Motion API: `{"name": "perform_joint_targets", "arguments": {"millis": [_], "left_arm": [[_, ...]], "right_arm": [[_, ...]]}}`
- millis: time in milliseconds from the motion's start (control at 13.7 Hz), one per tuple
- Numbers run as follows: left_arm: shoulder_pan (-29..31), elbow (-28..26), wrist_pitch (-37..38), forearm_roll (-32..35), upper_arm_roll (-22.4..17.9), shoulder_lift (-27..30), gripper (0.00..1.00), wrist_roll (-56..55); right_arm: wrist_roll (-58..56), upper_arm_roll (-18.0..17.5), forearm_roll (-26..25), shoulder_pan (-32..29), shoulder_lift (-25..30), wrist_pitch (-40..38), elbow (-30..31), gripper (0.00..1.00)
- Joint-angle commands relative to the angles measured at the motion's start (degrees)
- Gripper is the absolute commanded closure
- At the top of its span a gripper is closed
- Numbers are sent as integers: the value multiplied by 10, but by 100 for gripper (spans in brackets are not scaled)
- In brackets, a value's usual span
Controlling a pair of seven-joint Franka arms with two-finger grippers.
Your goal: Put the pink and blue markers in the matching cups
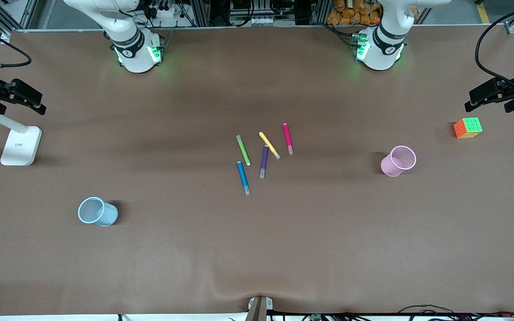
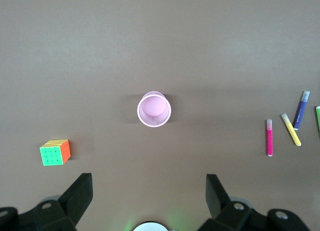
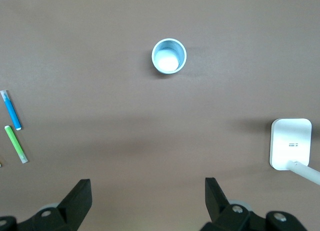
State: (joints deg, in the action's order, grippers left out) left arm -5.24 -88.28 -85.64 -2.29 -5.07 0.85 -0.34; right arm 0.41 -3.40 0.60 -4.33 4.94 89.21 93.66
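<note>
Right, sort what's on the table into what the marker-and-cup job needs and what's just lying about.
For the job:
pink marker
blue marker
pink cup
blue cup
left gripper, open, above the pink cup
right gripper, open, above the blue cup's end of the table

Just lying about:
green marker
yellow marker
purple marker
puzzle cube
white stand

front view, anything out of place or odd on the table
One thing: a colourful puzzle cube sits toward the left arm's end, unrelated to markers or cups. The pink cup and blue cup stand upright, and the five markers lie loose mid-table, nothing spilled.
</note>
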Motion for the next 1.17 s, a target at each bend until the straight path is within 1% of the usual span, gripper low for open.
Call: {"name": "perform_joint_targets", "arguments": {"millis": [0,365,658,950,1096], "left_arm": [[-1,11,10,10,-1,-5,0,6],[-1,7,11,8,1,-8,0,16],[-8,9,18,10,1,-29,0,17],[-13,8,18,22,2,-43,0,11],[-18,11,16,19,16,-52,0,-4]], "right_arm": [[6,0,-10,2,8,3,6,0],[6,0,-10,1,6,7,8,0],[6,0,-10,-1,-5,18,8,0],[0,0,-10,1,-48,43,6,0],[-1,0,-10,-2,-71,55,6,0]]}}
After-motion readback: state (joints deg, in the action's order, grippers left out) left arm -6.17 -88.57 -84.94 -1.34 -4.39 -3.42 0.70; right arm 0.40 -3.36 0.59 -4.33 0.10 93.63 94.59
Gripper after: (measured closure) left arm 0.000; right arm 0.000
